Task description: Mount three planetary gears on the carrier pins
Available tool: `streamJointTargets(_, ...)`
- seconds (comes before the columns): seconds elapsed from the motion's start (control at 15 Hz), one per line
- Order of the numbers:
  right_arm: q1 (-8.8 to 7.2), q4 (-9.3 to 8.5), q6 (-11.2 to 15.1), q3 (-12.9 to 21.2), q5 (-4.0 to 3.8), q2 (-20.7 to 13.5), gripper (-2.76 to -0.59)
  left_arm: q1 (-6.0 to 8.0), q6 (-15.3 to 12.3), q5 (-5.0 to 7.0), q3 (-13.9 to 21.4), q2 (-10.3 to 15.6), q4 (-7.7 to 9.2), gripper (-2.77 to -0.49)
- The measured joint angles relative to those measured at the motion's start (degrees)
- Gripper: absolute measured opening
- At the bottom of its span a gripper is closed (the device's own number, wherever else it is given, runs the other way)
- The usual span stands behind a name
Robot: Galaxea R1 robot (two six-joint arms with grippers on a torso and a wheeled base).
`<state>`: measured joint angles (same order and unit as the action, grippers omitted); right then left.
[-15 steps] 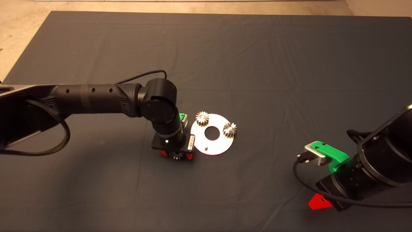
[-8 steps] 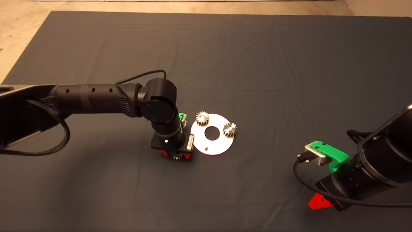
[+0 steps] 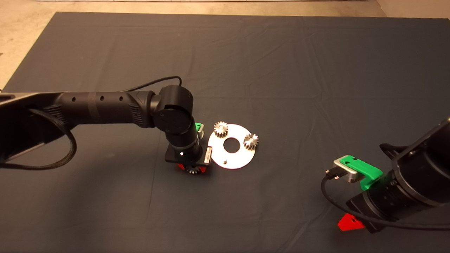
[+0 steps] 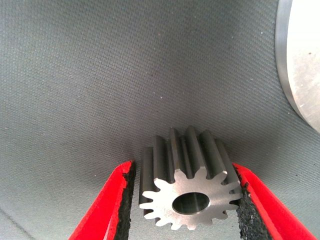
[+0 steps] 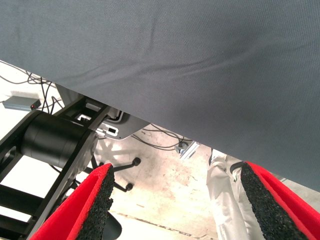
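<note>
My left gripper (image 3: pixel 192 170) is down at the mat (image 3: pixel 281 70), just beside the disc's (image 3: pixel 236 160) left edge. Third planetary gear (image 4: pixel 187 192) sits between my closing fingers (image 4: pixel 112 202), not yet pinched, bore facing the wrist camera. Disc rim is visible just past the gear in the left wrist view.

On the disc: two gears already seated, one (image 3: pixel 220 129) at the upper left, one (image 3: pixel 251 141) at the right. One carrier pin (image 3: pixel 225 162) stands bare near the lower edge.

My right gripper (image 5: pixel 175 200) is parked at the lower right of the mat, fingers spread, nothing between them.
</note>
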<state>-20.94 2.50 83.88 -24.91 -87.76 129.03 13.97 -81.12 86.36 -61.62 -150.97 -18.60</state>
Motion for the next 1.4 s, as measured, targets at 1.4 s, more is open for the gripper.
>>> streamJointTargets(1.4,0.00,-0.13,0.03,0.00,-0.02,0.00,-1.49,0.76,-0.42,0.79,0.02,-0.84,-0.55,-2.35)
